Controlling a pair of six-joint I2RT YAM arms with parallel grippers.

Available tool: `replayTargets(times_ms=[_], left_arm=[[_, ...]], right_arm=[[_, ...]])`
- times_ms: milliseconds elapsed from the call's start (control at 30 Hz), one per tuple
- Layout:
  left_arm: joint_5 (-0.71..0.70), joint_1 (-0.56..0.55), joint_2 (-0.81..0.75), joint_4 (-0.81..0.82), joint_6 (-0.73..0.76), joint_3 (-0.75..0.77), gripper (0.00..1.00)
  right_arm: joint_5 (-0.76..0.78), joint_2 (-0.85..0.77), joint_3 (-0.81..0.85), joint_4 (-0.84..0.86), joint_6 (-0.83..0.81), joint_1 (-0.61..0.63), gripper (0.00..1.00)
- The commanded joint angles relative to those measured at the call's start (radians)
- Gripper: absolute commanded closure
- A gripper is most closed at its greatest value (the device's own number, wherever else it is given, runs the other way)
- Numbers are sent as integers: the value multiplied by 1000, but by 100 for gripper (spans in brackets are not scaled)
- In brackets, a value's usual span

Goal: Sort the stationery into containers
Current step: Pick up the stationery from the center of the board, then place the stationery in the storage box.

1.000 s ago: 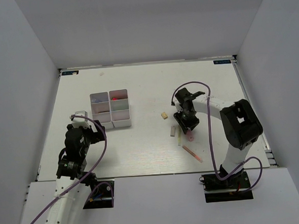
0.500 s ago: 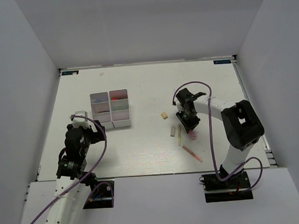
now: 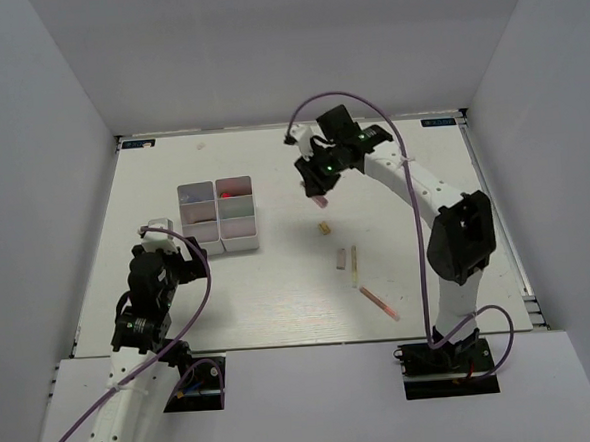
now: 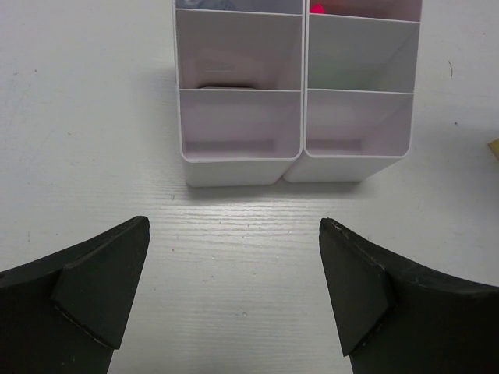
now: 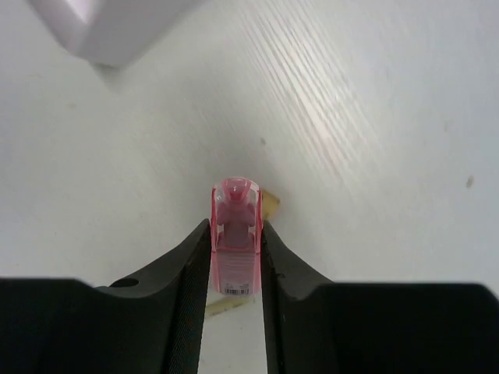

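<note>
I have the right gripper (image 5: 234,238) clamped on a small pink translucent plastic piece (image 5: 234,204), held above the white wood-grained bench (image 3: 279,292), right of the white six-compartment plastic tray (image 3: 220,248) | left gripper (image 4: 231,265) gapes wide, empty | white walls (image 3: 53,196) all round

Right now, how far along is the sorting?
Done: a red item lies in the far right compartment of the tray. In hand: the right end effector holds a pink item above the table. Left: beige eraser, grey eraser, yellowish pencil and pinkish pencil lie on the table.

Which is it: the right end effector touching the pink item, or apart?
Touching. Right wrist view: right end effector clamps the pink item on both sides.
</note>
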Motion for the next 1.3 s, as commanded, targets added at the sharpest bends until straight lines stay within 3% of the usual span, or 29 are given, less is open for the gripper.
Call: replayTargets(times_ms=[0,100,200,233,267,333,433,600,767,1000,1067,1167,1267], left_arm=[[-15,-2,8,-7,7,13,0],[-26,-2,11,-8,11,12,0],[-32,-3,16,-7,16,13,0],[-33,-3,17,-7,13,13,0],[-33,-2,16,-5,19,13,0],[-35,-2,17,-7,19,13,0],[-36,-3,19,-8,22,13,0],[-36,-2,17,-10,22,15,0],[-35,-3,19,-8,23,15,0],[-29,-2,16,-10,22,16,0],[-27,-2,17,-7,22,16,0],[-29,-3,12,-7,22,15,0],[-29,-3,12,-8,20,15,0]], right_arm=[[-177,100,213,-76,-111,51,100],[-315,167,324,-41,-139,88,100],[-504,196,317,71,-203,114,100],[-555,201,287,181,-221,114,100],[-681,203,265,232,-226,116,100],[-707,222,231,434,-146,119,100],[-753,285,268,594,5,120,100],[-771,357,288,852,102,123,100],[-805,428,343,832,16,142,100],[-781,436,290,845,-64,157,100],[-761,434,277,845,-81,160,85],[-733,436,276,848,-97,155,73],[-710,443,288,842,-107,157,71]])
